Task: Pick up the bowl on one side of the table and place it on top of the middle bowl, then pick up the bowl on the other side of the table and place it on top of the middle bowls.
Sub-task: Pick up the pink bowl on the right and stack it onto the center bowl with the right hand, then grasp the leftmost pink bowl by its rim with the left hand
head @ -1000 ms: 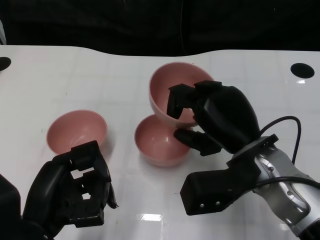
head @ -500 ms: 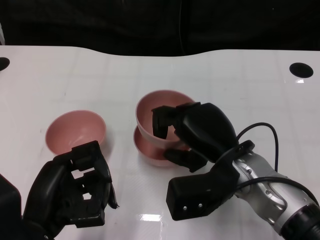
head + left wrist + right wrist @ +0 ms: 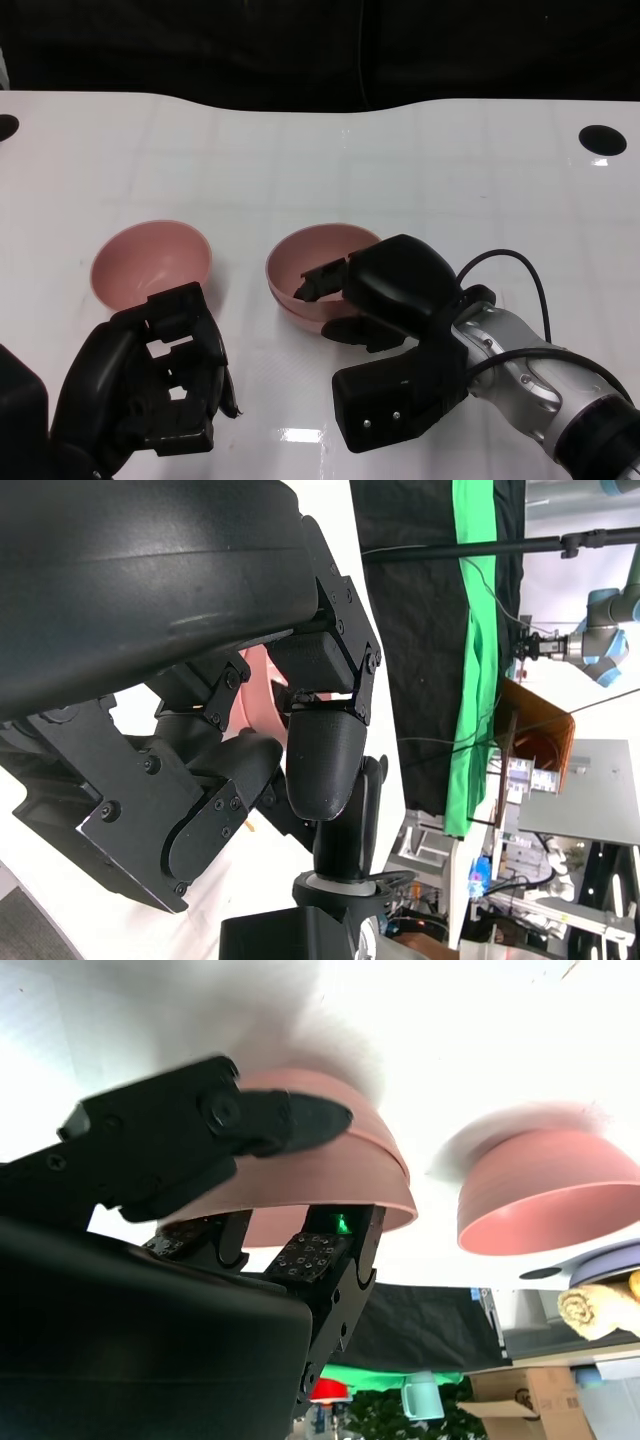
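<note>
Two pink bowls are nested at the table's middle; the top bowl [image 3: 318, 262] sits level inside the middle bowl [image 3: 300, 312], of which only a thin edge shows. My right hand [image 3: 392, 290] is opening, letting go of the top bowl's near right rim, one finger inside and the thumb outside. The right wrist view shows the fingers spread apart around the top bowl's rim, with the lower rim just beneath it. A third pink bowl [image 3: 150, 262] stands alone at the left, also the far bowl [image 3: 550, 1195] in that view. My left hand [image 3: 150, 385] hangs just in front of it, fingers loosely bent, holding nothing.
The white table [image 3: 450, 180] ends at a dark backdrop beyond. Black round holes sit at its far right corner [image 3: 604, 140] and far left edge [image 3: 8, 126]. A black cable [image 3: 520, 265] loops off my right forearm.
My right hand has brought the tilted bowl down and toward me, and it now sits level inside the middle bowl. The left hand and left bowl have not moved.
</note>
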`<action>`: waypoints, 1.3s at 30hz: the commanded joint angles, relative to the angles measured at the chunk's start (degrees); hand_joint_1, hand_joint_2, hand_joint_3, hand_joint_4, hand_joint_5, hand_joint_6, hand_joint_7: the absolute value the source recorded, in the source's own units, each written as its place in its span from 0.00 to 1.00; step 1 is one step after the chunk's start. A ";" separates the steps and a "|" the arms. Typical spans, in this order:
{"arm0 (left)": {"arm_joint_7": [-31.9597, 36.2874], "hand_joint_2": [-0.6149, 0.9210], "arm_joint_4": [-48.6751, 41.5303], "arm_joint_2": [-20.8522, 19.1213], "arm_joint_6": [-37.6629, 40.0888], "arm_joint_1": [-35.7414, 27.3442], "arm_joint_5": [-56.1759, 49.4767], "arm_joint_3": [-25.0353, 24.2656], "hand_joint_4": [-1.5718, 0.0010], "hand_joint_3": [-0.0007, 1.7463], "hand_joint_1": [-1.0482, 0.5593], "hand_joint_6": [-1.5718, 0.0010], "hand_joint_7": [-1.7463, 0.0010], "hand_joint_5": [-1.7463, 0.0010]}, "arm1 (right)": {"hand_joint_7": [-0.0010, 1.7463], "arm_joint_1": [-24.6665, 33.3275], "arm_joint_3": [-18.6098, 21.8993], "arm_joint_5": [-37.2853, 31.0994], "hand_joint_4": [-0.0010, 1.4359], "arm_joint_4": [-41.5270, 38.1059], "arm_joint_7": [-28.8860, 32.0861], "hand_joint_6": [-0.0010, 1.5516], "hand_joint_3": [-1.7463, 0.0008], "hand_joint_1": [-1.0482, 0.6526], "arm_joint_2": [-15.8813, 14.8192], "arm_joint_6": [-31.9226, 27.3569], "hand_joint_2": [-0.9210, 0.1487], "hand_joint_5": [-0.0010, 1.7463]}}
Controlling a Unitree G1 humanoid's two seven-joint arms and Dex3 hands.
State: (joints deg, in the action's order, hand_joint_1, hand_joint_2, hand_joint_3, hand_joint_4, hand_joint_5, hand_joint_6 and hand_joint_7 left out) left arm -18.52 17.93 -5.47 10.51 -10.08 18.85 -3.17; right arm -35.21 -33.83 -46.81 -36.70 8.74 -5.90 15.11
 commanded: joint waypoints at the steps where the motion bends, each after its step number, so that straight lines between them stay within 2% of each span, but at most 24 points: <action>1: 0.57 0.62 0.02 -0.35 -0.58 -0.02 -0.29 -0.25 0.42 0.86 0.60 0.43 0.13 0.03 | 0.02 -0.61 0.04 0.11 0.45 -0.06 0.42 0.51 0.82 0.32 -0.65 -0.22 0.00 0.21; 12: 0.76 0.61 0.03 -0.53 -0.53 0.15 -0.15 -0.48 0.42 0.89 0.61 0.43 0.13 0.03 | 0.00 3.05 2.52 2.07 0.43 11.09 -2.72 0.47 0.83 0.30 -4.05 -1.19 0.00 0.22; 16: 0.29 0.61 -0.56 -0.91 -1.05 0.31 -0.21 -0.69 0.42 0.89 0.61 0.43 0.13 0.02 | 0.00 8.02 5.38 4.16 0.39 21.44 -4.83 0.42 0.85 0.30 -6.75 -1.05 0.00 0.22; 20: -0.03 0.60 -1.33 -0.88 -2.15 0.64 -0.36 -0.73 0.42 0.90 0.61 0.43 0.12 0.02 | 0.00 12.03 8.22 6.80 0.35 25.86 -3.15 0.40 0.87 0.30 -8.65 2.66 0.00 0.23; 21: -0.05 0.60 -1.52 -0.86 -2.40 0.75 -0.37 -0.71 0.42 0.90 0.61 0.43 0.12 0.02 | 0.00 13.20 9.13 7.63 0.32 27.16 -3.19 0.39 0.87 0.30 -9.05 3.30 0.00 0.26; 22: -0.05 0.60 -1.66 -0.84 -2.61 0.81 -0.37 -0.69 0.42 0.91 0.60 0.44 0.12 0.02 | 0.00 14.59 10.13 8.82 0.24 28.67 -3.51 0.38 0.88 0.30 -9.49 3.88 0.00 0.35; 23: -0.07 0.60 -1.77 -0.83 -2.74 0.84 -0.31 -0.67 0.42 0.91 0.60 0.44 0.12 0.01 | 0.00 15.87 11.02 9.98 0.20 29.91 -3.65 0.37 0.88 0.30 -9.83 4.56 0.00 0.40; 25: -0.02 0.60 -1.99 -0.82 -2.85 0.96 -0.26 -0.67 0.42 0.90 0.60 0.44 0.11 0.01 | 0.01 18.26 12.72 12.29 0.16 31.57 -3.34 0.38 0.89 0.31 -10.36 6.52 0.00 0.47; 27: 0.25 0.60 -2.01 -0.87 -2.73 1.03 -0.50 -0.62 0.43 0.90 0.60 0.44 0.11 0.00 | 0.01 20.58 14.29 14.25 0.15 33.14 -3.59 0.39 0.89 0.32 -11.08 8.21 0.00 0.49; 32: 1.01 0.60 -1.24 -0.90 -1.66 1.05 -0.99 -0.29 0.43 0.90 0.60 0.44 0.11 0.00 | 0.06 25.76 18.06 22.47 0.22 33.67 -5.10 0.47 0.90 0.35 -12.19 14.90 0.00 0.58; 36: 1.10 0.60 -0.16 -0.76 -1.34 0.33 -0.21 -0.65 0.43 0.89 0.60 0.45 0.11 0.00 | 0.12 30.82 20.57 34.09 0.32 33.17 -9.30 0.56 0.91 0.42 -12.77 21.03 0.00 0.61; 37: 1.16 0.60 0.05 -0.75 -1.22 0.22 -0.07 -0.75 0.43 0.89 0.61 0.45 0.11 0.00 | 0.15 31.66 20.98 35.70 0.34 33.52 -10.29 0.56 0.91 0.42 -12.66 21.06 0.00 0.60; 38: 1.22 0.60 0.38 -0.83 -0.95 0.07 0.15 -0.98 0.43 0.89 0.61 0.45 0.11 0.00 | 0.23 33.09 21.43 37.77 0.35 34.79 -11.56 0.52 0.90 0.43 -12.57 19.98 0.01 0.59; 39: 1.26 0.60 0.61 -0.90 -0.75 -0.02 0.29 -1.13 0.43 0.88 0.61 0.45 0.11 0.00 | 0.27 34.03 21.84 39.03 0.37 35.75 -12.59 0.49 0.89 0.44 -12.42 19.08 0.01 0.59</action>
State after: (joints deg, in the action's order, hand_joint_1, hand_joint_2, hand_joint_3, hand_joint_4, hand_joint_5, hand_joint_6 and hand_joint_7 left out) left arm -17.89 17.69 -5.64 9.10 -9.70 18.79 -3.62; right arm -2.53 -12.96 -9.83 -2.52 -2.60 -17.85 34.89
